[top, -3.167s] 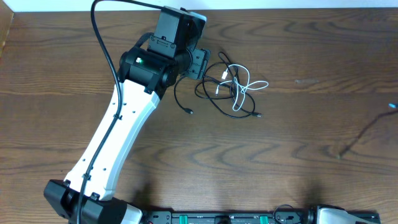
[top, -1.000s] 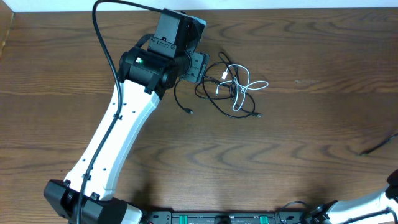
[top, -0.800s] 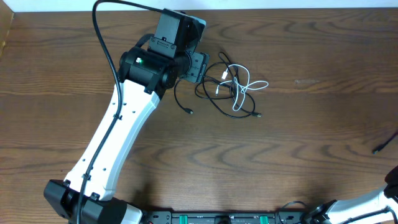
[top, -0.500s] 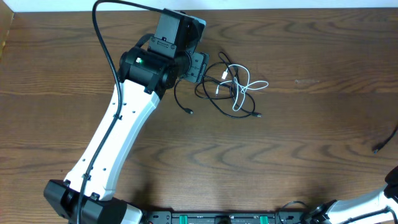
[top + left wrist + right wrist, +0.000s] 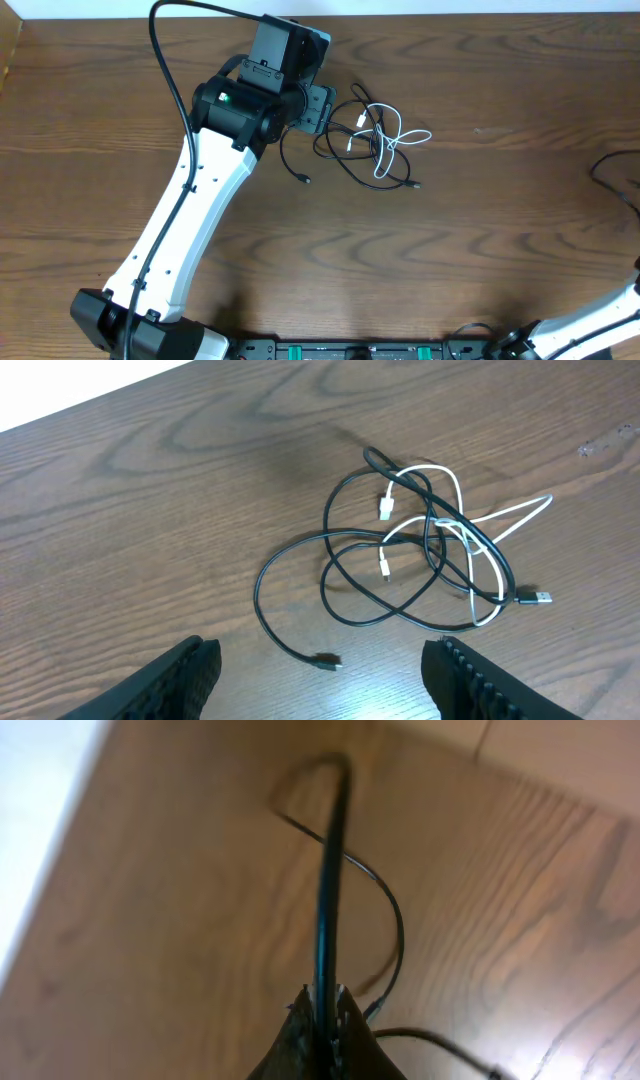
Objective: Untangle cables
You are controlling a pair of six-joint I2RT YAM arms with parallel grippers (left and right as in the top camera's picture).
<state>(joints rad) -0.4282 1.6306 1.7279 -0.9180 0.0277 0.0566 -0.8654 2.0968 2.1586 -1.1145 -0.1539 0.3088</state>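
Over the last few seconds nothing has changed at the work site. The cables (image 5: pixel 378 140) lie in the same knot in the upper middle of the overhead frame, and the left arm (image 5: pixel 190 220) has not shifted. Its left tool (image 5: pixel 320 660) hangs above and just left of the knot, fingers (image 5: pixel 190 670) spread wide and empty. In the left wrist view the black cable (image 5: pixel 258 590) throws a loose loop and a free plug end toward the bottom centre. The white cable (image 5: pixel 386 510) is wound through the black one in the centre right, both flat on the surface (image 5: pixel 150 480). The change is on the other side. The right arm (image 5: pixel 600 315), barely in the overhead frame three seconds ago, now shows as a white link in the lower right corner. The thin dark wire (image 5: pixel 612 165) at the right edge has swung from a low diagonal to a loop higher up. We take that wire to be a loose cable held by the right tool, part of the task. The right wrist view shows only bare wood, a thinner dark wire and a thick black lead running up from the right tool (image 5: pixel 322 1020). It is blurred there, but that tool is closed. Our reading: one cable is already apart from the knot. The right arm is probably setting that cable aside, and it is well apart from the knot.
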